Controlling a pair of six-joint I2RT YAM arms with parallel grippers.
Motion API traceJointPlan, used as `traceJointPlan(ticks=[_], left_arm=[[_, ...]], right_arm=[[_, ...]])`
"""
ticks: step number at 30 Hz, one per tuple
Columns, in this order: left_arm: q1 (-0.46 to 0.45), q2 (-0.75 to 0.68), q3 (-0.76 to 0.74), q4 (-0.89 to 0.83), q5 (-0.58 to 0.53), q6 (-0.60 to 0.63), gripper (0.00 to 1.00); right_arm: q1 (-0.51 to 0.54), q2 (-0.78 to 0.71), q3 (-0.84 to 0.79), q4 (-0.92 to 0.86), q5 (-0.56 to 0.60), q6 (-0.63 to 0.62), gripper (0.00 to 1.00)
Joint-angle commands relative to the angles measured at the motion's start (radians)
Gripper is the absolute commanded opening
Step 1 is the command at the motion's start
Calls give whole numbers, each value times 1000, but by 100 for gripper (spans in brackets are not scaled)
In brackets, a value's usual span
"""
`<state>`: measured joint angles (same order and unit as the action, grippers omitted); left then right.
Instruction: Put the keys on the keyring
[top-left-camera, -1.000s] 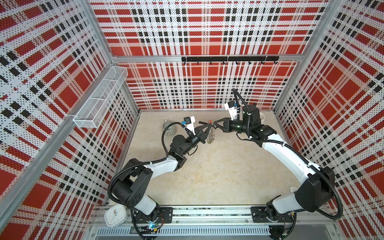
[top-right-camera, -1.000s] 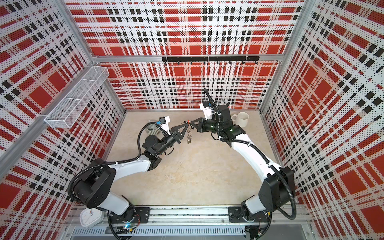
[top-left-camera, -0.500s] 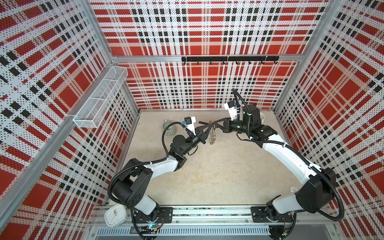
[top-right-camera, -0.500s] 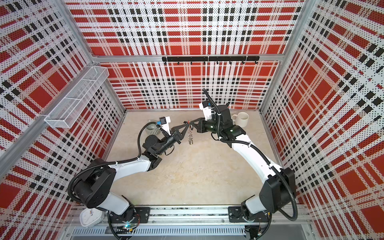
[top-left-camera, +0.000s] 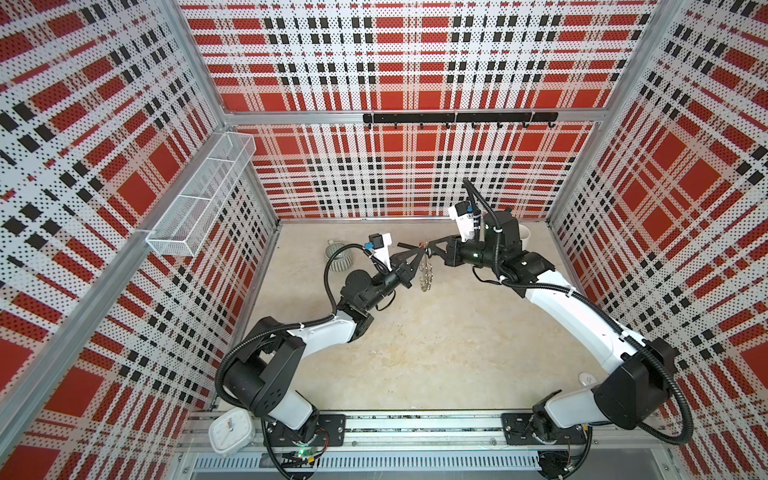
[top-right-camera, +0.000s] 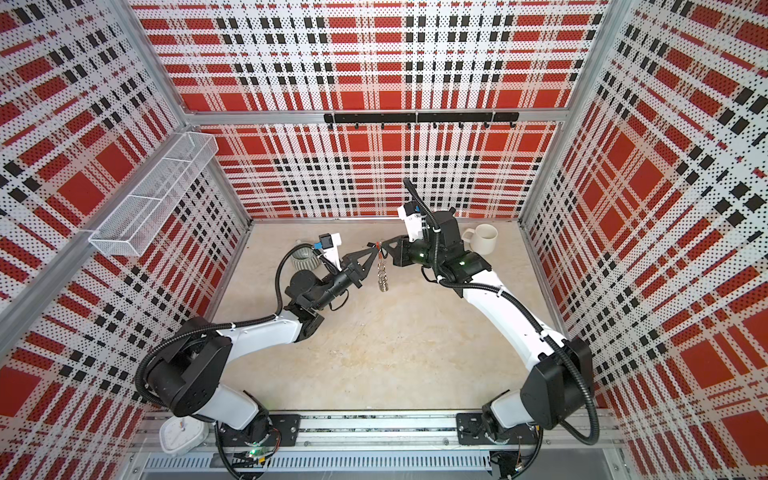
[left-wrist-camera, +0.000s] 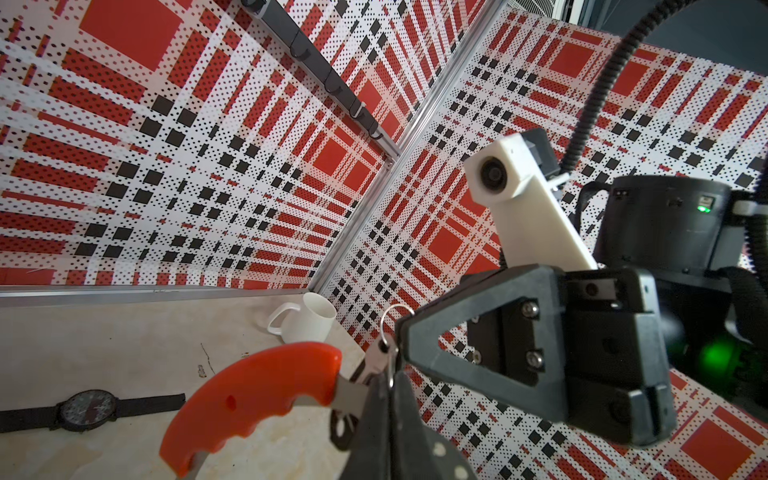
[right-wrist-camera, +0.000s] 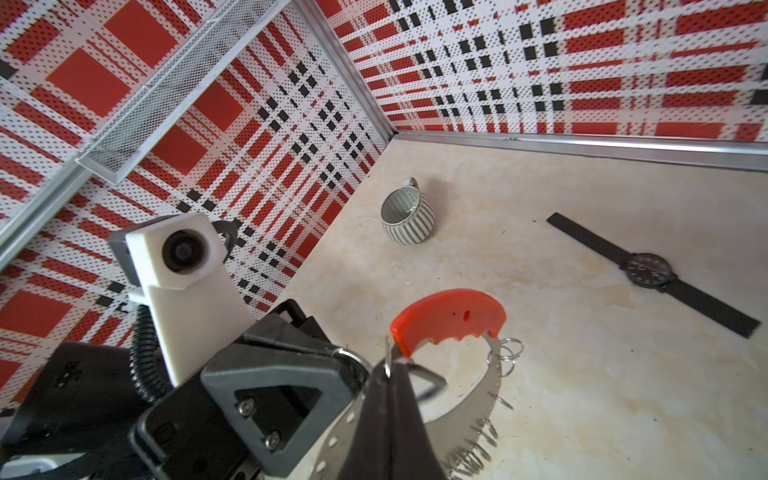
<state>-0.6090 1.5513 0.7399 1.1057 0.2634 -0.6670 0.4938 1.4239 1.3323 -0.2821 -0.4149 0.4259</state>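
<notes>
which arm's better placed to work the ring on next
Right, tentatively: the right claw is shut with its tip at the silver ring, while the left claw, shut too, seems to carry the keyring.

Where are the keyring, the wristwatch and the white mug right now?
keyring (right-wrist-camera: 451, 313), right wrist view, on its red curved bar
wristwatch (right-wrist-camera: 646, 270), right wrist view, on the dial
white mug (top-right-camera: 485, 242), in a top view, on its side wall
</notes>
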Motion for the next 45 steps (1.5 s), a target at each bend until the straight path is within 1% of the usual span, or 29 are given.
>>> traceJointPlan(ticks=[1, 3, 8, 10, 27, 37, 40, 45], left_arm=[[5, -39, 7, 28, 7, 24, 0], [6, -42, 4, 25, 8, 30, 0], [5, -33, 13, 16, 13, 52, 0], [-1, -25, 22, 16, 19, 55, 0], [-8, -12, 43, 5, 40, 64, 0], [-10, -11, 42, 13, 61, 96, 0], [-11, -13, 41, 14, 61, 99, 0], [-11, -16, 36, 19, 62, 109, 0]], right_arm=[[6, -43, -6, -52, 86, -85, 0], [6, -51, -10, -64, 74, -107, 0], [10, -38, 3, -78, -29, -121, 0], [18, -27, 17, -87, -40, -125, 0], [45, 1, 56, -58, -44, -127, 0], [46, 32, 73, -62, -58, -115, 0], [45, 30, 63, -54, -43, -106, 0], [45, 32, 60, -63, 14, -90, 0]])
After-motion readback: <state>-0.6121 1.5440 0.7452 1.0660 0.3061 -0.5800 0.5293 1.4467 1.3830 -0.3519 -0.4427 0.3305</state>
